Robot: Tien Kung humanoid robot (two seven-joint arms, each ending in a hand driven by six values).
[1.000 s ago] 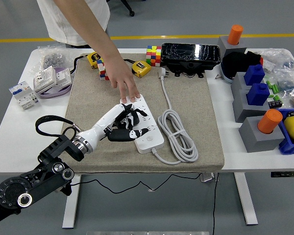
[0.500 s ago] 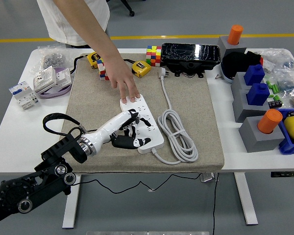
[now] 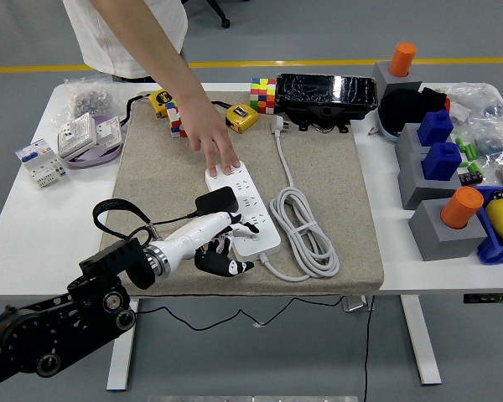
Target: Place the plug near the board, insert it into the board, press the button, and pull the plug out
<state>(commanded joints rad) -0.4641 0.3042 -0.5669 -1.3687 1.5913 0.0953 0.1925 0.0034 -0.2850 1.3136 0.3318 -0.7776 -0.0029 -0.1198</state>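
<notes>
The white power board [image 3: 245, 205] lies on the beige mat [image 3: 318, 167]. A person's hand [image 3: 220, 151] presses down on its far end. A black plug [image 3: 216, 202] stands at the board's left edge, and whether it is seated in a socket is unclear. Its black cable [image 3: 117, 213] loops off to the left. My left hand [image 3: 229, 243] hovers over the board's near end, just below the plug and apart from it. Its fingers are loosely bent and hold nothing, with the fingertips [image 3: 246, 227] over the near end where the button is hidden.
The board's white cord [image 3: 306, 230] lies coiled to its right, with its plug [image 3: 278, 124] further back. Behind are colour cubes [image 3: 263, 94], yellow tape measures [image 3: 241, 116] and a black case [image 3: 325, 92]. Grey blocks with blue and orange pegs [image 3: 440, 193] fill the right side. White sockets [image 3: 88, 134] lie at the left.
My left hand slid down the board toward its near end and let go of the black plug, which now stands uncovered at the board's left edge. The person's hand stayed put.
</notes>
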